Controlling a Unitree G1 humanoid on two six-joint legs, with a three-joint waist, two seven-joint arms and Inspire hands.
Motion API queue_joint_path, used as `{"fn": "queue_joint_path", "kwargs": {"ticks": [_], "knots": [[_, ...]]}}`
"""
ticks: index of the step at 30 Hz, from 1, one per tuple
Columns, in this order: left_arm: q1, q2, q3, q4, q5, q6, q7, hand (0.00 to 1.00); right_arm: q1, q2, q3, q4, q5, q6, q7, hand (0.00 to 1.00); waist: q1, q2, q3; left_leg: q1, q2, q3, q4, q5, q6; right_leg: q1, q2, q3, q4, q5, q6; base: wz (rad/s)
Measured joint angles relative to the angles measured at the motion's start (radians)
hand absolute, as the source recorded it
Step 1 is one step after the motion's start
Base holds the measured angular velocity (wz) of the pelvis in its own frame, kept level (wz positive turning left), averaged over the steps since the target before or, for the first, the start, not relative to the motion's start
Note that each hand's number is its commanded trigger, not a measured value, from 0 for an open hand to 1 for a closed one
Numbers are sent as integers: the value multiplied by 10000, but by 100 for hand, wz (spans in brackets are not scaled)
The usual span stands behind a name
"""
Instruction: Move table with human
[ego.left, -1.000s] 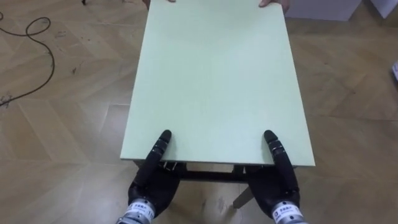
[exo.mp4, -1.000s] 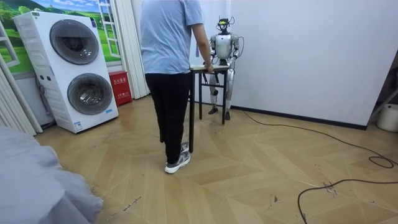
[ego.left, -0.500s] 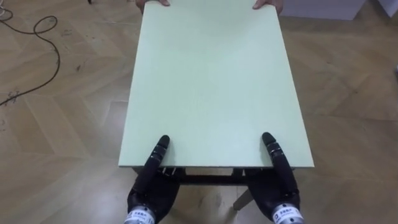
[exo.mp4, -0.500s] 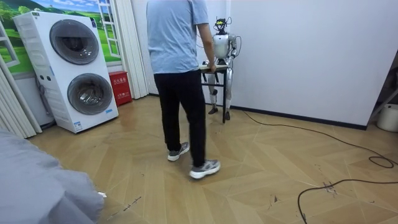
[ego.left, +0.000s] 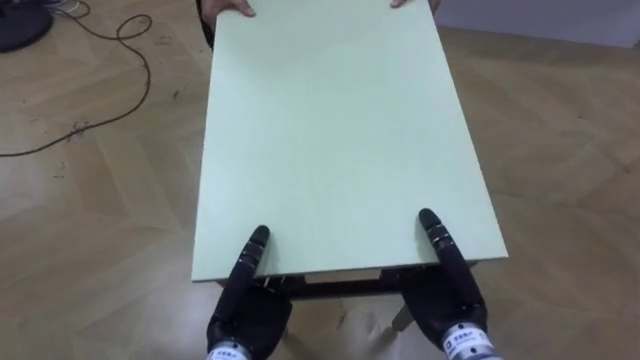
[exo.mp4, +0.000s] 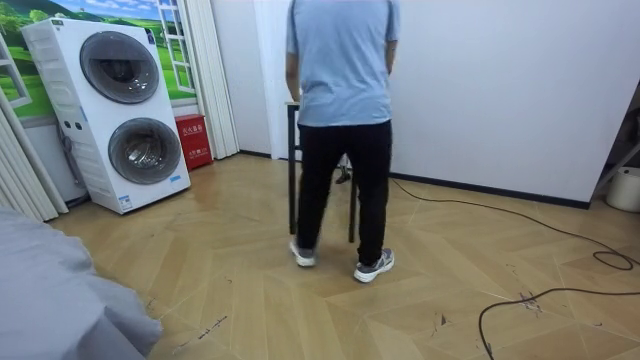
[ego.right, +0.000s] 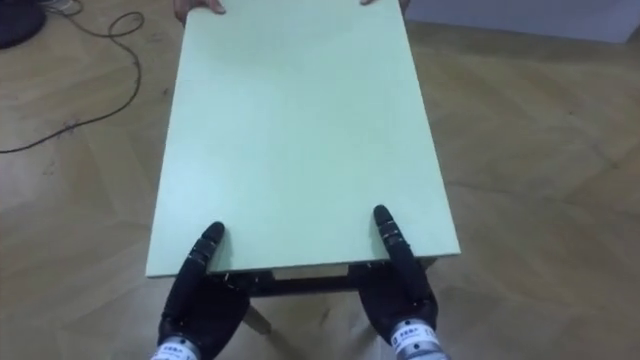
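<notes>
A pale green table (ego.left: 340, 140) stretches away from me, its near edge just above my two hands. My left hand (ego.left: 245, 310) has its thumb lying on the top near the left corner, with the palm under the edge. On the right, my right hand (ego.left: 452, 300) clamps the same edge the same way, thumb on top. A person's hands (ego.left: 225, 8) hold the far edge. In the room view the person (exo.mp4: 342, 120) stands with their back to the camera, in front of the table's legs (exo.mp4: 292, 170).
A dark cable (ego.left: 100, 60) loops over the wooden floor to the left of the table. Stacked washing machines (exo.mp4: 120, 110) and a red box (exo.mp4: 190, 140) stand at the room view's left. A white wall (exo.mp4: 500, 90) runs behind the table.
The person has stepped to the room view's right and now stands in front of me and the table. The floor has shifted in my view; my hands keep their hold.
</notes>
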Motion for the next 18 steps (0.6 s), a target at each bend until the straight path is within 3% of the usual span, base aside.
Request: {"fn": "queue_joint_path", "kwargs": {"ticks": [1,3,4,5,6,7,12,13,15,17,18], "knots": [[106,-26,51,-4,-6,-3,-145,100,-32,-47,43,-3,-59,6,13,100,43,38,0,139,192,563,1078,-957,-22,113,-109,-428,-9,41,83,20],[21,-108,55,-3,14,10,-161,100,-65,-29,-50,-40,-119,-6,85,100,-61,231,35,204,321,576,1817,-1721,-143,155,-73,-844,211,-82,159,57],[-84,-115,56,-2,20,38,-160,100,-97,-44,-119,-93,-148,-13,88,100,-109,314,90,170,255,434,1639,-1821,-26,156,-71,-937,536,-259,241,77],[-123,-104,60,-3,21,38,-160,100,-98,-51,-151,-105,-175,-14,88,100,-182,309,88,171,114,287,1477,-1818,-17,141,-59,-957,630,-332,277,78],[-183,-86,72,-5,24,37,-160,100,-97,-8,-166,-144,-228,-37,88,100,-355,308,87,175,-87,99,1182,-1726,140,106,-119,-903,745,-433,315,70],[-224,-78,78,-5,24,38,-159,100,-99,-2,-158,-170,-233,-64,87,100,-396,311,88,243,-225,91,926,-1648,260,65,-150,-570,797,-489,346,56],[-207,-53,105,-9,18,23,-158,100,-204,-30,-34,-180,-203,-63,80,100,-111,245,138,306,-415,19,762,-1625,303,18,-338,-323,1121,-566,432,13],[-243,-55,134,-10,21,21,-159,100,-232,21,-52,-180,-179,-62,80,100,-42,166,190,295,-525,-83,741,-1635,318,20,-362,-328,1220,-566,434,22],[-258,-54,142,-10,22,21,-160,100,-233,85,-70,-180,-191,-62,73,100,-72,133,207,232,-640,-403,708,-1632,364,12,-442,-323,1509,-576,450,51],[-257,-48,121,-10,33,2,-159,100,-225,95,-62,-180,-190,-64,29,100,-251,100,224,220,-870,-949,691,-1597,437,5,-501,168,1858,-614,505,82],[-261,-34,112,-9,34,-1,-159,100,-221,94,-72,-181,-190,-64,-9,100,-474,84,230,197,-985,-1358,717,-1542,515,-4,-486,763,2098,-641,511,110]]}}
